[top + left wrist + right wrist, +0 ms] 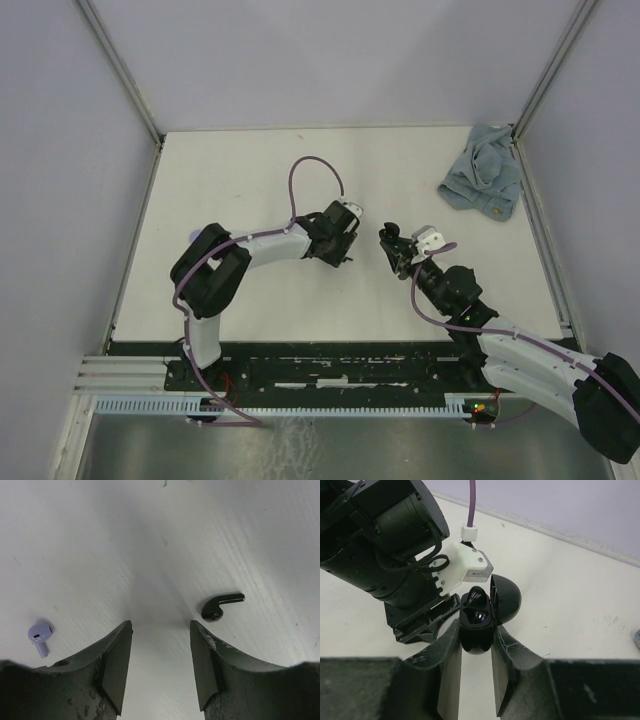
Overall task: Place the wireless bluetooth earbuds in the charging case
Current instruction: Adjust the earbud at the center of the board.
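Now we hold our left gripper (161, 626) low, jaws parted and empty: black earbud (220, 606) just beyond the right jaw, lilac earbud (40, 635) outside the left, open table (150, 540) ahead. Our right gripper (476, 630) clamps the open-lidded charging case (477, 614).

White table (250, 180) with lilac earbud (40, 636), black earbud (220, 606), crumpled blue cloth (483, 183)

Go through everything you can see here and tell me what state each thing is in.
Left tool: open, empty.
Right tool: shut on glossy black oval charging case.
Charging case: lid open.
Small black plastic earbud: loose on white table, outside the case.
Small lilac plastic earbud: loose on the table, outside the case.
Light blue cloth: crumpled, at the far right corner.
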Motion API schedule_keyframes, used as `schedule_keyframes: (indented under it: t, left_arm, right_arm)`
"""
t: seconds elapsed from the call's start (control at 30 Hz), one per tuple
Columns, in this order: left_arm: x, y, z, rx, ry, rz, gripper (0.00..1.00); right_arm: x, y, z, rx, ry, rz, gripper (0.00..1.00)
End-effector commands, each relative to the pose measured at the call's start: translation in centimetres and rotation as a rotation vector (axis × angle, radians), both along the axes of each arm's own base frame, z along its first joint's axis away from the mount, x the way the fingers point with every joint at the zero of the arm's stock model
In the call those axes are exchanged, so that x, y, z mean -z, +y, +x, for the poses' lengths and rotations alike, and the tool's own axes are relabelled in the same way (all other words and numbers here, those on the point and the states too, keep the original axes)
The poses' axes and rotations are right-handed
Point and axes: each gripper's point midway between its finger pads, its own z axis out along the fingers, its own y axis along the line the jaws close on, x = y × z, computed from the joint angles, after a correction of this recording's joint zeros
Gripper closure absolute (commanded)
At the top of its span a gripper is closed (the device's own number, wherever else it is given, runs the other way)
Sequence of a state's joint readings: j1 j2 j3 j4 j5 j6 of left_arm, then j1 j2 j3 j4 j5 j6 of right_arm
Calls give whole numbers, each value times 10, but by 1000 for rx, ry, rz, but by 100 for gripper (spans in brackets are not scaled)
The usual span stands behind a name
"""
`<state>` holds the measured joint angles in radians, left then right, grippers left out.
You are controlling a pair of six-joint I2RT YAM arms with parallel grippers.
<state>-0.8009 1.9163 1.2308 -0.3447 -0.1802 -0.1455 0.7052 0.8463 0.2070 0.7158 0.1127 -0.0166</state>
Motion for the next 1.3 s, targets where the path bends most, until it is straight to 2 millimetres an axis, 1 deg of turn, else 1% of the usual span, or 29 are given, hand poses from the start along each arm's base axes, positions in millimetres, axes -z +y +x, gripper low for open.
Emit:
schedule_keyframes:
  t: [0.0,0.13,0.3,0.4,0.57,0.73,0.83,0.93,1.13,1.27]
  left_arm:
    - [-23,13,19,-128,-69,-26,43]
    - [-32,8,18,-145,-68,-71,42]
    - [-47,-12,9,-154,-38,-185,41]
    - [-54,-25,12,-166,-43,-248,40]
    - [-46,-44,20,-153,-24,-253,39]
    - [-34,-55,19,-130,-23,-220,38]
    - [-23,-56,16,-126,-15,-182,38]
    - [-14,-50,15,-135,-15,-141,38]
    - [-11,-39,7,-131,-31,-78,38]
    - [-7,-27,2,-139,-33,-34,38]
  right_arm:
    - [-16,-1,1,9,-50,40,97]
    - [-17,-1,1,11,-51,41,97]
    - [-16,-2,2,18,-49,42,97]
    - [-16,-3,2,23,-49,43,97]
    - [-17,-6,2,35,-52,46,97]
    - [-16,-6,3,40,-50,45,97]
    - [-17,-6,2,39,-51,46,97]
    - [-16,-7,3,40,-50,44,97]
    - [-16,-6,3,40,-49,43,98]
    - [-16,-6,3,40,-49,43,97]
